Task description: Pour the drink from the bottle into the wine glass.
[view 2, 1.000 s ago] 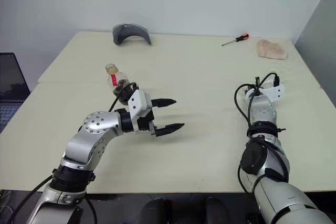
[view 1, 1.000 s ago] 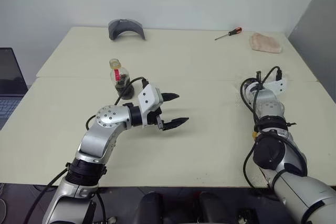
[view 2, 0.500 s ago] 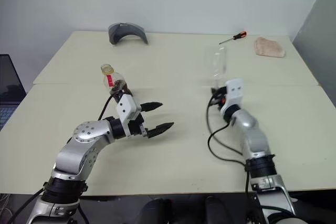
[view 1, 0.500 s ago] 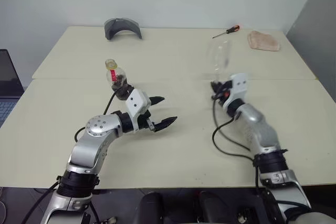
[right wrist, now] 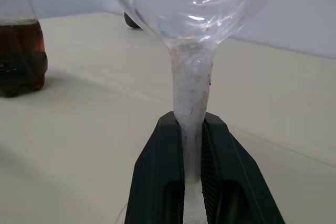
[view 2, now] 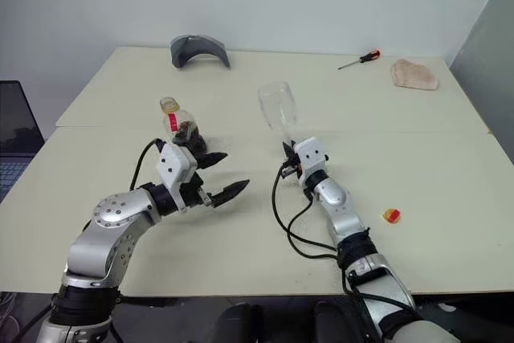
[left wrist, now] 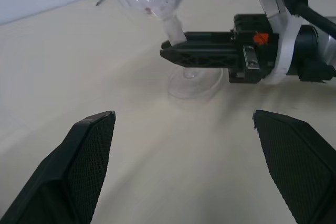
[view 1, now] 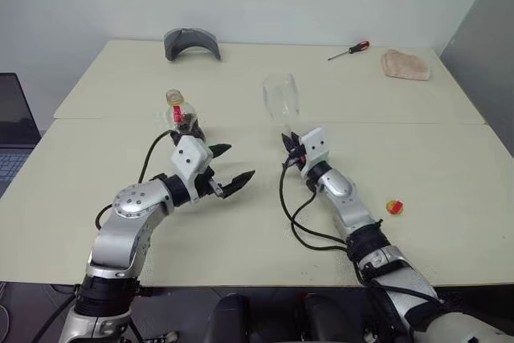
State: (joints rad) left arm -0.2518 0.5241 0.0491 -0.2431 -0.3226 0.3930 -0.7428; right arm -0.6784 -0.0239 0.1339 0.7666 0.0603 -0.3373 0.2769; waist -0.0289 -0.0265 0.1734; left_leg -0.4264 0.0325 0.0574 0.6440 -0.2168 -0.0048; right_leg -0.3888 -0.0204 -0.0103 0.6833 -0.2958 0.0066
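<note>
The wine glass (view 1: 280,98), clear and empty, stands near the table's middle, leaning a little. My right gripper (view 1: 290,140) is shut on its stem (right wrist: 191,93), just above the round foot (left wrist: 195,83), which is at or just above the tabletop. The bottle (view 1: 179,114), with a yellowish top and a red neck strip, stands upright to the left. It holds a little dark drink (right wrist: 20,51) at its bottom. My left gripper (view 1: 238,161) hangs open and empty just in front of the bottle, its fingers (left wrist: 89,166) pointing toward the glass.
A small yellow and red object (view 1: 393,207) lies on the table right of my right arm. At the far edge are a grey curved piece (view 1: 191,42), a screwdriver (view 1: 349,51) and a beige cloth (view 1: 405,63). A laptop (view 1: 16,122) sits off the table's left side.
My right arm has swung left with the wine glass from the table's right side to its middle, rolling its wrist. My left gripper has drawn back to the left, nearer the bottle.
</note>
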